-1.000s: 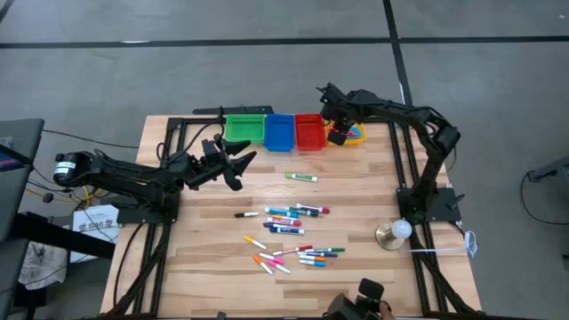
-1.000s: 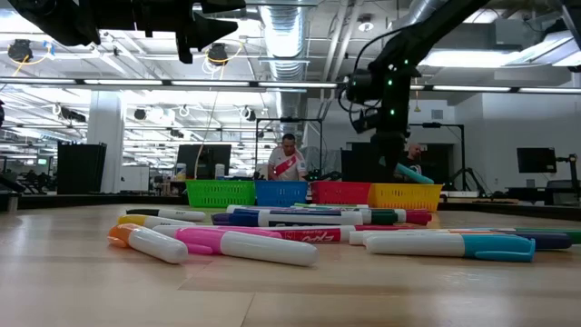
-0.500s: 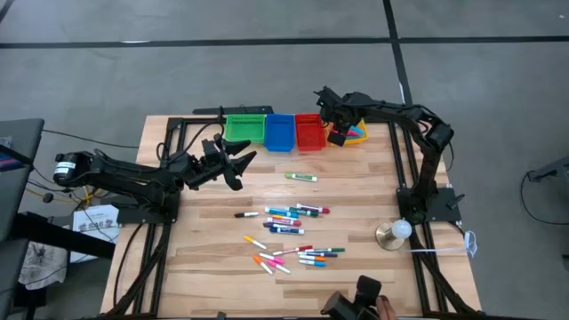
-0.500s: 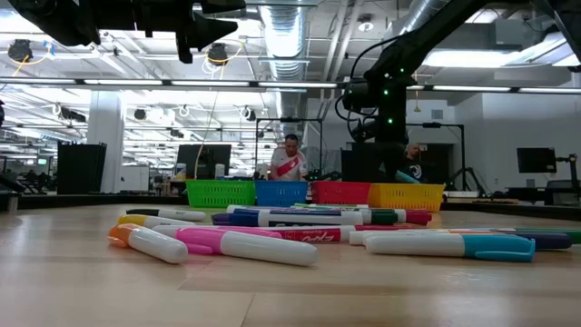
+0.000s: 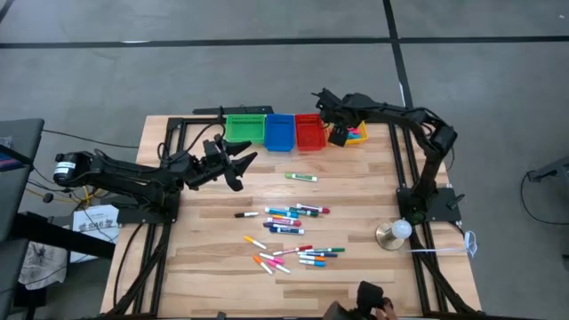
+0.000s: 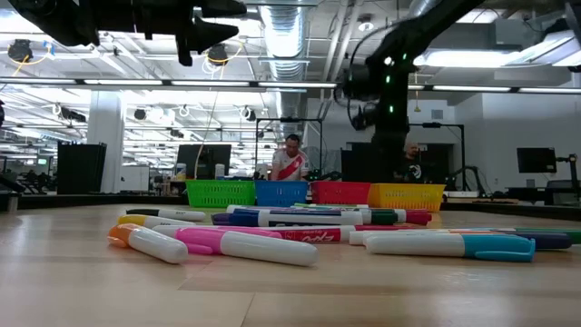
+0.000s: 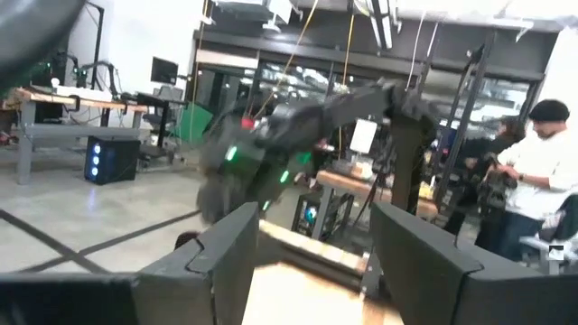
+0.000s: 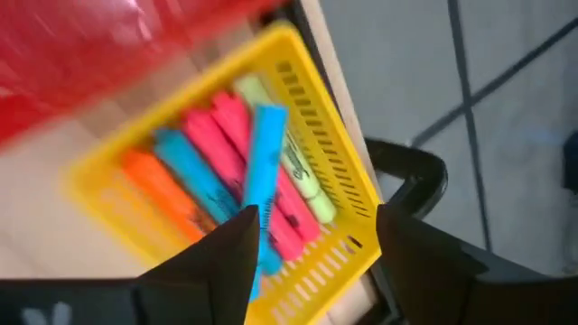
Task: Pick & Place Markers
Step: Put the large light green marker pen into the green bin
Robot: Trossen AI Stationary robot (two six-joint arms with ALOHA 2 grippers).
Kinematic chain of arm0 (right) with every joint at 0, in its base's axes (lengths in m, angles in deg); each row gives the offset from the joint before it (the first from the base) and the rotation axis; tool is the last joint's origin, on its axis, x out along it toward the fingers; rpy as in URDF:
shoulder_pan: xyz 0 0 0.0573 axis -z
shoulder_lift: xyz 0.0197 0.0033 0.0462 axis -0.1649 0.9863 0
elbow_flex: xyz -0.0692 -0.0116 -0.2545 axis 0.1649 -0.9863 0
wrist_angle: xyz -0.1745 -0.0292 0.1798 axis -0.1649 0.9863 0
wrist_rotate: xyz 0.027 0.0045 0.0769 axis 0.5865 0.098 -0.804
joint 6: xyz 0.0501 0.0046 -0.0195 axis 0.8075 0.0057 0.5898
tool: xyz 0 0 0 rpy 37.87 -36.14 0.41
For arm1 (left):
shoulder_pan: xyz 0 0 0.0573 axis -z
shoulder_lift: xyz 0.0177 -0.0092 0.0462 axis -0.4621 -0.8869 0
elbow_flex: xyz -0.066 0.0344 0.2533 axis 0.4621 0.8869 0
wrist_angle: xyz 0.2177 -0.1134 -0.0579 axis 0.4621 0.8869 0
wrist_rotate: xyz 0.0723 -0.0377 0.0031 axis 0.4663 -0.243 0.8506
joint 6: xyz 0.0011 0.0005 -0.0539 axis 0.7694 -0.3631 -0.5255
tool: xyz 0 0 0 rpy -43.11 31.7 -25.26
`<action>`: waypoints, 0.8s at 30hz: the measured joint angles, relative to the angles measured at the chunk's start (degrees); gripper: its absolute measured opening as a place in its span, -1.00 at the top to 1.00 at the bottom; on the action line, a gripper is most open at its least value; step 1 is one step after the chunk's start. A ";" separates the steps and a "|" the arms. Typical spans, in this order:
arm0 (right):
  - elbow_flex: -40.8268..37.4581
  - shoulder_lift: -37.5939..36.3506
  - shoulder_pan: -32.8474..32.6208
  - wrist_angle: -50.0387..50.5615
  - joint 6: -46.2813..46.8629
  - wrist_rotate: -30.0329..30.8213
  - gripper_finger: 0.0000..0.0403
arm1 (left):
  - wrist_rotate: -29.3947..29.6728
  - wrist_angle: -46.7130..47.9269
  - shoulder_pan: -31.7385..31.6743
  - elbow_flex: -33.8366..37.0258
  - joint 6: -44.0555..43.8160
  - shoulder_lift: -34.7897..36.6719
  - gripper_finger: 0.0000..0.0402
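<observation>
Several markers (image 5: pixel 292 216) lie scattered on the wooden table's middle and near part, with one green and white marker (image 5: pixel 300 177) lying apart. My right gripper (image 5: pixel 338 135) hovers open over the yellow bin (image 5: pixel 358 135) at the far right. In that bin a blue marker (image 8: pixel 265 177) lies slanted on top of pink, orange, blue and yellow-green markers. Its fingers (image 8: pixel 209 264) stand above the bin, with nothing between them. My left gripper (image 5: pixel 242 167) hangs open above the table's left part, with nothing between its fingers.
Green (image 5: pixel 244 130), blue (image 5: pixel 279 132) and red (image 5: pixel 309 132) bins stand in a row beside the yellow one along the far edge. A round metal object (image 5: pixel 394 233) sits at the near right. Black frames run along both sides. People show in the room behind (image 6: pixel 290 163).
The blue marker that stuck out slanted below my right gripper at the yellow bin has dropped into the bin and now lies on the others. My right gripper has let go of it and risen a little over the bin.
</observation>
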 joint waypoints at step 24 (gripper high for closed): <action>0.04 -13.39 -17.10 -14.65 11.21 -35.72 -0.09 | -9.35 5.31 4.56 0.02 -9.07 0.59 -0.06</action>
